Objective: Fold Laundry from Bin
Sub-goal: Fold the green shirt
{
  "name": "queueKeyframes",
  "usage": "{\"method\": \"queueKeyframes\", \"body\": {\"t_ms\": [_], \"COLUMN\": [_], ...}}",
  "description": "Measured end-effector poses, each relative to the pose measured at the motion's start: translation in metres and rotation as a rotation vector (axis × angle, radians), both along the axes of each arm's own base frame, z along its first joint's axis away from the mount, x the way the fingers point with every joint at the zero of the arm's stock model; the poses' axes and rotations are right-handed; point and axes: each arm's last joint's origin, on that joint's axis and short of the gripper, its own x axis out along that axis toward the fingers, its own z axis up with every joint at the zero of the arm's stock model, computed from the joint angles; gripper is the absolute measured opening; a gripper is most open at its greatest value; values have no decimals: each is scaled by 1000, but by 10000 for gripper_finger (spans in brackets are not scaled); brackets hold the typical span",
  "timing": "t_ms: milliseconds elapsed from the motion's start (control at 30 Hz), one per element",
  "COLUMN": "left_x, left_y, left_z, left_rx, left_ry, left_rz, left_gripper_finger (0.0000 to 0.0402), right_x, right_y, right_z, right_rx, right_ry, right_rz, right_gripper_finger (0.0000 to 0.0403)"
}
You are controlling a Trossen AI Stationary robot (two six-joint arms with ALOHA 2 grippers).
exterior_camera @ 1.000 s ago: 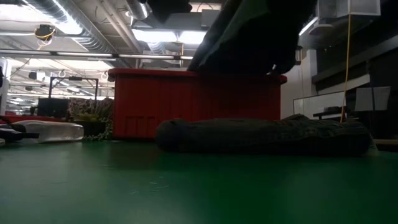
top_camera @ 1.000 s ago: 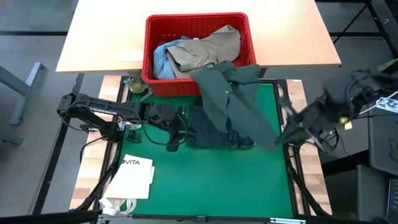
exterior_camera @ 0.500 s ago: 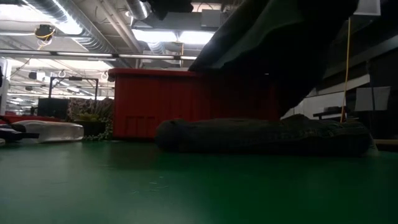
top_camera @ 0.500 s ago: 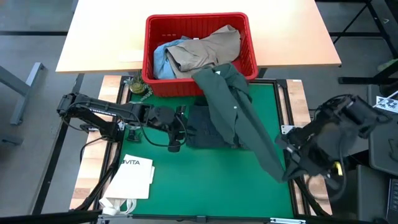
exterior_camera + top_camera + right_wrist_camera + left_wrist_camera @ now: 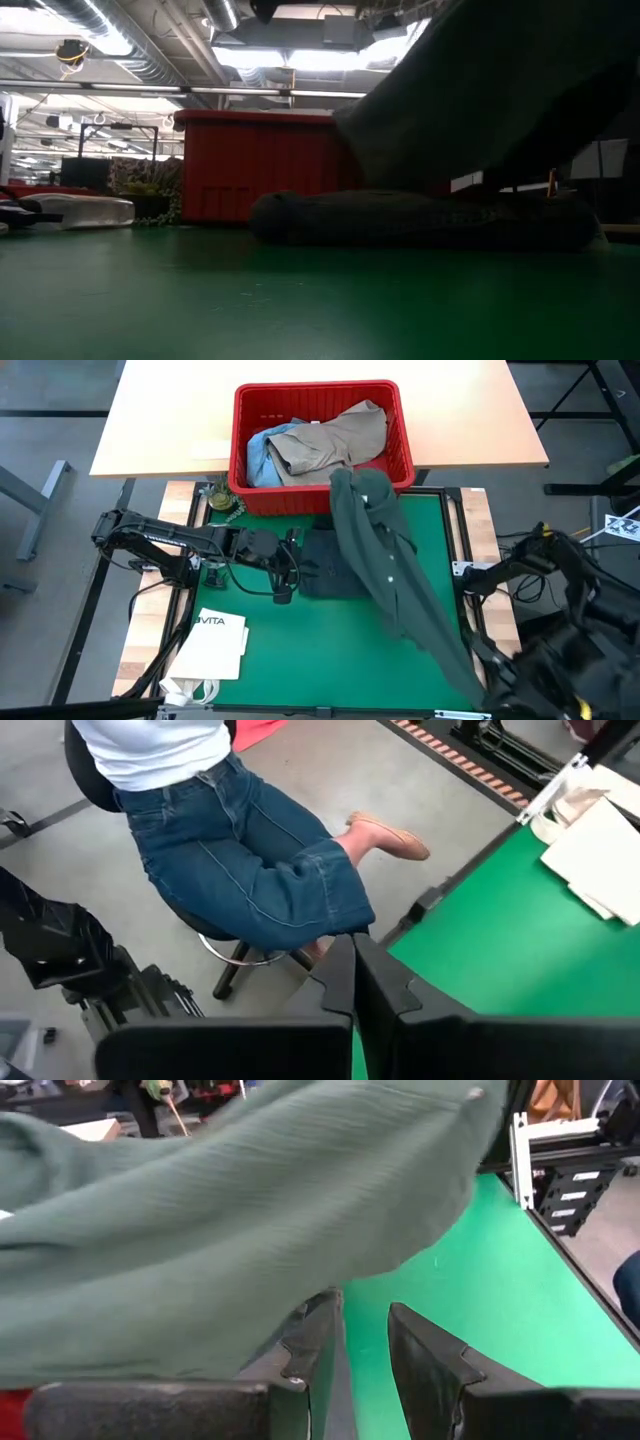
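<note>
Since a second ago my right arm has swung from beside the green mat's (image 5: 300, 650) right edge toward its near right corner, dragging the dark green shirt (image 5: 395, 575) out into a long diagonal band; my left arm has not budged.

My right gripper (image 5: 352, 982) is clenched, fingers pressed together. From above, the shirt's far end runs right to that near right corner where my arm is, so I believe I am pinching its tip, though no view shows cloth between those fingers. Past them sits a person in blue jeans on a stool, off the mat's edge.

The shirt's other end still hangs over the front wall of the red bin (image 5: 250, 500), which stands just beyond the mat's far edge. Inside the bin lie the khaki-tan garment (image 5: 335, 438) and the light blue jeans (image 5: 262, 452). Dark trousers (image 5: 320, 565) lie bunched on the mat in front of the bin, partly under the shirt.

My left gripper (image 5: 283, 575) hovers well above the mat just left of the trousers, fingers (image 5: 425, 1355) parted a little and grasping nothing; the shirt passes above them.

A white VITA bag (image 5: 215, 645) lies at the mat's near left edge.
</note>
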Motion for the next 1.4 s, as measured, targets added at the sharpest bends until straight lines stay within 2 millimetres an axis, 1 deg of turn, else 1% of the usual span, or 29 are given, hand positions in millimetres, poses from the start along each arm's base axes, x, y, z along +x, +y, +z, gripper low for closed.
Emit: {"method": "queueKeyframes", "body": {"t_ms": [100,200,333,400,533,833,1033,1133,1200,1300,1400], "left_x": [1,8,26,36,54,83,93,95,96,96,96], "left_y": [1,2,2,3,11,32,42,46,47,47,47], "left_z": [2,2,-4,-9,-23,-71,-97,-106,-108,-107,-107], "left_rx": [8,25,26,21,21,35,43,45,46,45,37], "left_ry": [-23,-70,-146,-182,-205,-122,-55,-32,-25,-30,-30], "left_rz": [22,73,105,112,140,197,220,230,233,234,247], "left_gripper_finger": [92,92,92,92,92,92,92,92,92,92,105], "right_x": [-10,-17,-18,-17,-16,-16,-16,-16,-16,-16,-15], "right_y": [14,25,34,35,37,36,35,35,35,35,35], "right_z": [-5,-10,-16,-17,-19,-19,-20,-20,-20,-19,-19], "right_rx": [-34,-67,-105,-116,-121,-135,-137,-136,-136,-135,-144], "right_ry": [-30,-56,-85,-83,-84,-85,-82,-82,-82,-83,-107], "right_rz": [4,11,3,0,-7,-11,-14,-15,-16,-17,-45], "right_gripper_finger": [1,1,1,1,1,1,1,1,4,23,57]}}
